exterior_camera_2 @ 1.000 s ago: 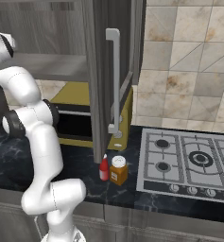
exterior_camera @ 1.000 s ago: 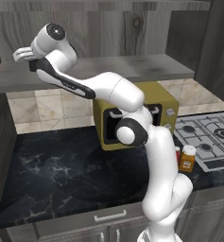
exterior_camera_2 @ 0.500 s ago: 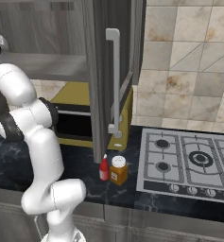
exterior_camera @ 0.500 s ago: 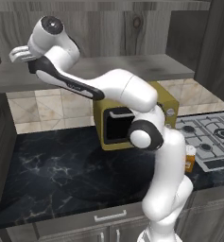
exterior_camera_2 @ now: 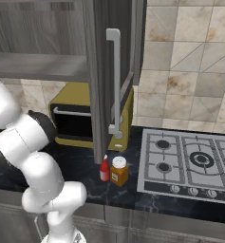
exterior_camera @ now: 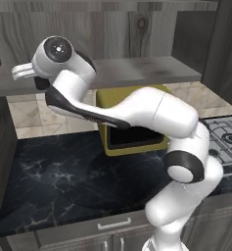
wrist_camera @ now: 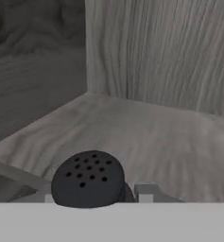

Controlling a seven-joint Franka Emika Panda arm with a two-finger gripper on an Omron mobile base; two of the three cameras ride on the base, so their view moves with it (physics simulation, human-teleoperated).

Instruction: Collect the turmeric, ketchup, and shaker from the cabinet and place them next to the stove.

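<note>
Drawn further back from the cabinet (exterior_camera: 137, 68) shelf than a second before, my arm had lowered its elbow in front of the microwave (exterior_camera_2: 80, 116). My gripper (exterior_camera: 24, 71) sat at the shelf's left end, jaws clenched on the shaker (wrist_camera: 88, 178), whose perforated black top showed just above the shelf boards near the back corner. Down on the counter (exterior_camera_2: 85, 166), the ketchup (exterior_camera_2: 104, 169) and turmeric (exterior_camera_2: 118, 171) stood unmoved, touching, just beside the stove (exterior_camera_2: 190, 163).
</note>
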